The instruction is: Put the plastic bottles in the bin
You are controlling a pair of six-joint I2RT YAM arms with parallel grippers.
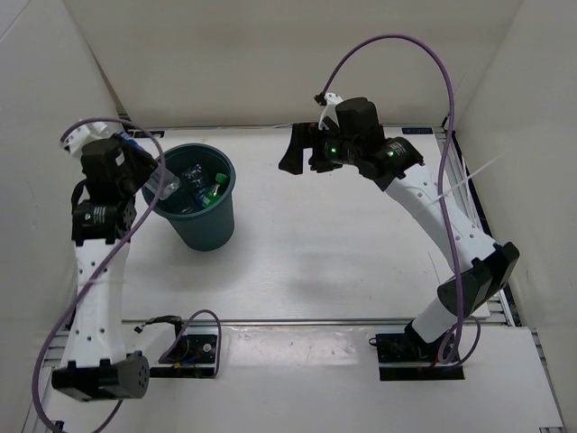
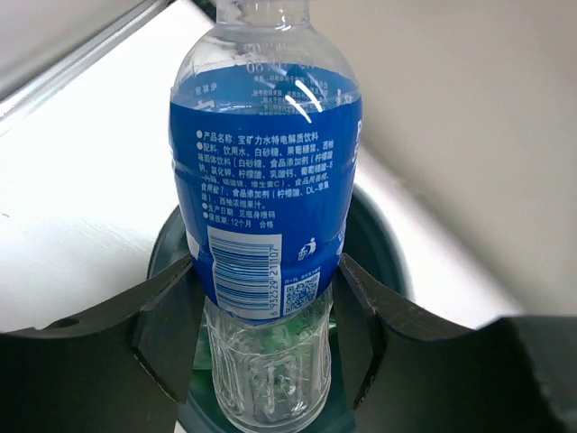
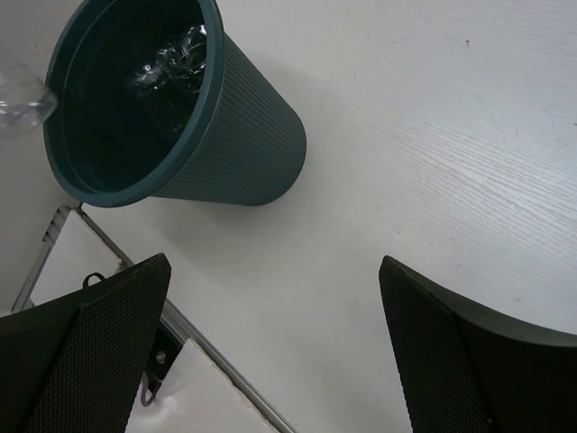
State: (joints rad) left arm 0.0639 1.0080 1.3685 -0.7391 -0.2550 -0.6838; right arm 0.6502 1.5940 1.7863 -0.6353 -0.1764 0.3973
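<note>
The blue-labelled clear bottle (image 2: 266,225) is clamped between the left gripper's (image 2: 266,325) fingers, over the rim of the teal-grey bin (image 1: 212,230). Its cap is cut off at the top of the left wrist view, and its body hides most of the bin's inside there. From above, the bin holds a green bottle (image 1: 214,191) beside clear bottles (image 1: 191,173); their number is hard to make out. The right gripper (image 1: 300,149) hangs wide open above the table (image 1: 343,262), well apart from the bin.

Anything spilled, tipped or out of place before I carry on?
Nothing stands out. The bin stands upright with bottles inside, the left tool grips a blue-label bottle above it, and the right tool hangs open, empty.
</note>
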